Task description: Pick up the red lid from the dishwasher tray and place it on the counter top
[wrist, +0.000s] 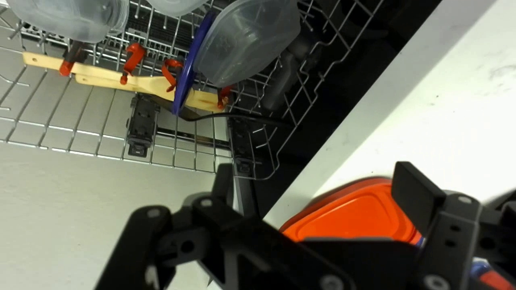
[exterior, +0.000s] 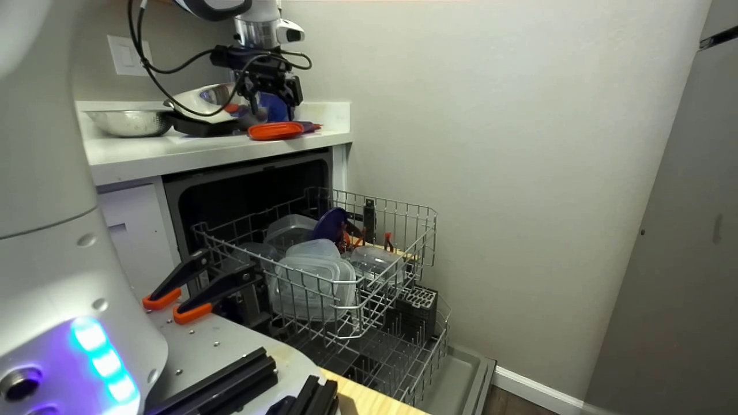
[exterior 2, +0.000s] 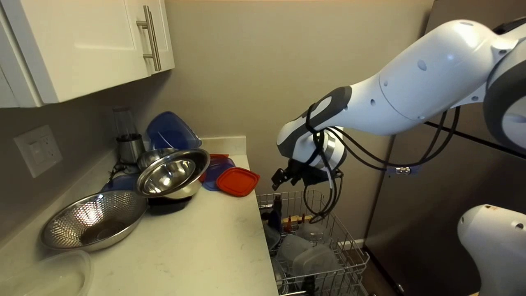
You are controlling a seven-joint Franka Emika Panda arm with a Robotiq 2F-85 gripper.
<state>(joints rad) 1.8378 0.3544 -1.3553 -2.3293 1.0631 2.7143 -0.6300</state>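
Smooth, white and faintly veined, the counter [exterior 2: 218, 234] is bounded at its far end by a plain grey-beige wall [exterior 2: 230, 90]. By the corner where its far and front edges meet, the red lid [exterior 2: 237, 181] is laid flat: thin orange-red plastic, squarish with rounded corners, one of them reaching the front edge. A flat blue lid [exterior 2: 215, 170] is partly covered by it. Toward the back edge, shiny steel bowls [exterior 2: 174, 174] are stacked at a tilt, and a wide, dimpled colander [exterior 2: 96, 224] is set closer to the near end. Below the front edge, the wire tray [exterior: 347, 282] is loaded with cloudy plastic tubs [wrist: 250, 44], and flat wooden utensils [wrist: 98, 72] are held along one side. The white arm [exterior 2: 423, 78] is extended from the right of an exterior view and slanted down toward the counter, its wrist bent so that the gripper [wrist: 321, 189] is aimed downward. The jaws are spread wide and are held higher than the red lid and apart from it, near the front edge. In the wrist view, one finger [wrist: 419, 197] is seen against the counter and the red lid, the other against the wall.
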